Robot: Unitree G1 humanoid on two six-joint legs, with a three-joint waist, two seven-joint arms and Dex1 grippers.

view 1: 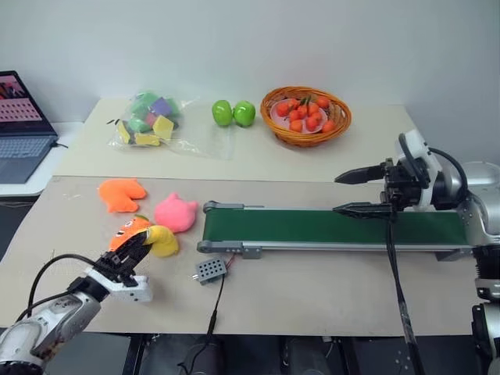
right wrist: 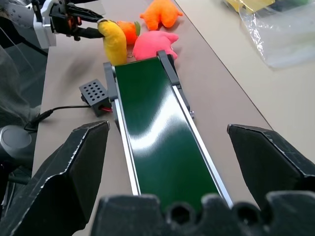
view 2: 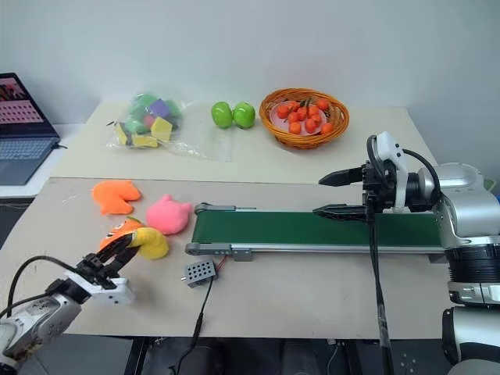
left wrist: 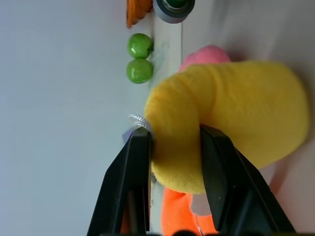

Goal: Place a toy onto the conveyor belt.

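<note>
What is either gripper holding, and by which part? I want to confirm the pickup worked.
The left gripper is shut on the yellow toy, pinching one end of it. The right gripper is open, holding nothing.

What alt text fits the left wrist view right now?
The left end effector is shut on the yellow toy, its two black fingers pinching one end. Behind it are a pink plush, an orange plush and two green balls.

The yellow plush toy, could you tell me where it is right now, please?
The yellow plush toy is on the robot's left, pinched in the left gripper, just in front of the pink plush and short of the conveyor belt.
</note>
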